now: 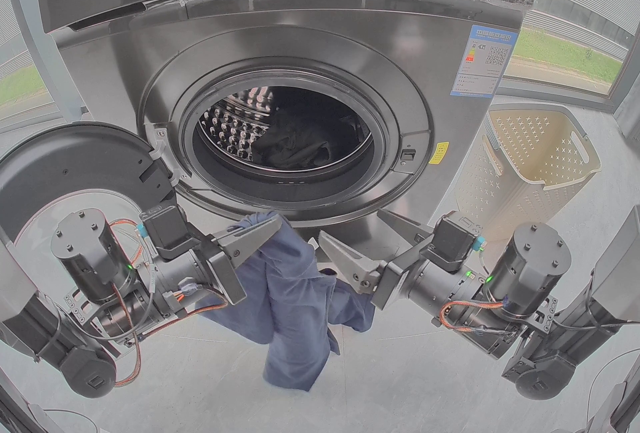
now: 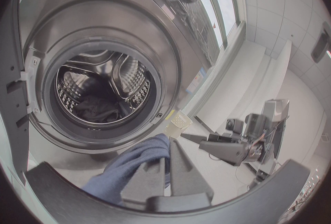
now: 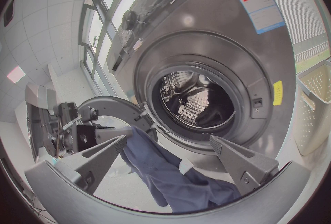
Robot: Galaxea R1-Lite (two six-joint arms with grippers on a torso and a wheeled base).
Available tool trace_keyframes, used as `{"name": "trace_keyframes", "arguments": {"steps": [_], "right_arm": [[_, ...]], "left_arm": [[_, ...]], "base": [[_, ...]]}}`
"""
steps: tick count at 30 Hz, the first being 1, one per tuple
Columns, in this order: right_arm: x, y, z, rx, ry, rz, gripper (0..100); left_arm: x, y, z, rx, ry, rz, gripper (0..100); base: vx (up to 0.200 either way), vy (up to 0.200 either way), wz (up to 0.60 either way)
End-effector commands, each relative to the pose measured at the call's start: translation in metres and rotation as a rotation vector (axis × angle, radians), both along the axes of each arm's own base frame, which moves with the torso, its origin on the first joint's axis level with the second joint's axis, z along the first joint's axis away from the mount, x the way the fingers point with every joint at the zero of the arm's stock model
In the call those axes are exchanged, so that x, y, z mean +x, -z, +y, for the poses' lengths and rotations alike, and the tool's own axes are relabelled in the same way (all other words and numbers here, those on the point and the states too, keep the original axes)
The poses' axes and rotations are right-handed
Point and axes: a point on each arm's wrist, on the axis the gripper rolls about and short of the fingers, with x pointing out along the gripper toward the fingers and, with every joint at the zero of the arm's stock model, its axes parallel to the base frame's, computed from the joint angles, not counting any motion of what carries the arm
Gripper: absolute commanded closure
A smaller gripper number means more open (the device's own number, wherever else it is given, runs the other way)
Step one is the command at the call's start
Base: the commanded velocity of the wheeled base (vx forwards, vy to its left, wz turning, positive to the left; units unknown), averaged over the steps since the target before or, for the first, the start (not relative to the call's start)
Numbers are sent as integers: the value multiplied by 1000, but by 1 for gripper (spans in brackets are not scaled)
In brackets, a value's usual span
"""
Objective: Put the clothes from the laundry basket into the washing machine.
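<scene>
The left gripper [image 1: 270,229] grips a blue garment [image 1: 293,301] just below the washing machine [image 1: 413,54] opening. The right gripper [image 1: 357,234] hangs beside the cloth, jaws spread wide.

The floor [image 1: 413,381] is pale grey and smooth, crossed by thin seams. Windows [image 1: 587,1] stand behind on both sides. Through them a strip of green lawn [image 1: 567,54] shows in daylight. A grey window post [image 1: 30,34] rises at the left. In the left wrist view the ceiling is white tile, with a small dark fixture [image 2: 320,47] mounted on it and a white ledge [image 2: 248,76] running below the glass. A pinkish glint [image 3: 15,74] lies on the tiles in the right wrist view.
</scene>
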Motion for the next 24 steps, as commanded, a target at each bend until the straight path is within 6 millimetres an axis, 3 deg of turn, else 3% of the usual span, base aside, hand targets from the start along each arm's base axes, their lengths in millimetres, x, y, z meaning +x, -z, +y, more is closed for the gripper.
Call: {"name": "trace_keyframes", "arguments": {"steps": [1, 10, 24], "right_arm": [[3, 10, -16, -42, 41, 34, 0], [16, 47, -22, -140, 76, 125, 0], [16, 80, -4, -209, 31, 187, 0]], "left_arm": [[-6, -16, 6, -55, -2, -42, 100], [-22, -48, 11, -120, 27, -151, 100], [-15, -62, 11, -157, 3, -199, 100]], "base": [[0, 0, 0], [0, 0, 0], [0, 0, 0]]}}
